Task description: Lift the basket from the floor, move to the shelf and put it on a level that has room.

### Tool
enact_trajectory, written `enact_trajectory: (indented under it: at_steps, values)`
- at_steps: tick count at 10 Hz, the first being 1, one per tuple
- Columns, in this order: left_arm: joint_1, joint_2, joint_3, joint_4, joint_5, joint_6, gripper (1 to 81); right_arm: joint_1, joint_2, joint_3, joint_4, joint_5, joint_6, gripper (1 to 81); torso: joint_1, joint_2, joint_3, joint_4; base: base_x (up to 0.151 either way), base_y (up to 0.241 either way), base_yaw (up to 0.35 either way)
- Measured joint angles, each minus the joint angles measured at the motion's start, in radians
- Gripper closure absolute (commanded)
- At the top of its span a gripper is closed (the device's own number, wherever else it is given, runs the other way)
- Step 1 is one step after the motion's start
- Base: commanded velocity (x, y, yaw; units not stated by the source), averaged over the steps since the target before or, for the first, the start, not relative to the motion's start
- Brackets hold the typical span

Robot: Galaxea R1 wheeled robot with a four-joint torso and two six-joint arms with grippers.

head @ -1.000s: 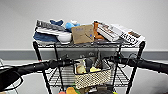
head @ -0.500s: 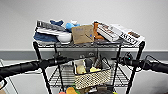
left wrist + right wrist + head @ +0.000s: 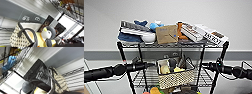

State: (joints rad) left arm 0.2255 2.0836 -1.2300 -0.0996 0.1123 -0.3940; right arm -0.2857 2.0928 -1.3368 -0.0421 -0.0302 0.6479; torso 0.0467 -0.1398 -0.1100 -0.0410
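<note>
The basket (image 3: 176, 75) sits between the two arms at the shelf's (image 3: 171, 45) middle level (image 3: 204, 78), its base resting on the wire grid. It hangs over the front edge of that tier, toward the robot. Inside it are a toy penguin (image 3: 48, 34) and a dark packet (image 3: 37, 77).

Step in hand, as I judge it: drawing both grippers back from the basket, already set on the middle level. To do it well, keep both arms clear of the basket so it stays put. Watch the posts on both sides, since the arms pass just inside them. Both grippers have already let go of the basket.

Pose: the left arm (image 3: 111, 70) comes in roughly level from the left, and the left gripper (image 3: 149, 65) is at the basket's left end near the rim. The right arm (image 3: 231, 70) mirrors it from the right, with the right gripper (image 3: 203, 65) beside the basket's right end. I can't tell whether either pincer is clamped or apart. The dark handle loop (image 3: 30, 33) shows close to the left wrist.

The top tier is piled with a cardboard box (image 3: 166, 34), books and a white bowl (image 3: 147, 38), so there is no room up there.
</note>
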Motion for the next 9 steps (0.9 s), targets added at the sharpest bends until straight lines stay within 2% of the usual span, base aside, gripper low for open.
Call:
enact_trajectory:
  at_steps: [3,6,9]
  values:
    - [0.061,-0.052,0.068,-0.001,-0.002,0.0,1.0,-0.044,-0.048,0.1,0.022,0.036,0.0,1.0,0.0,0.0,0.0,0.0,0.0,0.0,0.0]
    - [0.08,-0.084,0.124,0.0,-0.01,0.0,1.0,-0.089,-0.151,0.164,0.031,0.057,0.0,1.0,0.0,0.0,0.001,0.0,0.0,0.0,0.0]
    - [0.174,-0.12,0.167,-0.001,-0.008,0.0,1.0,-0.151,-0.18,0.213,0.038,0.06,0.0,1.0,-0.001,-0.001,0.001,0.0,0.0,0.0,0.0]
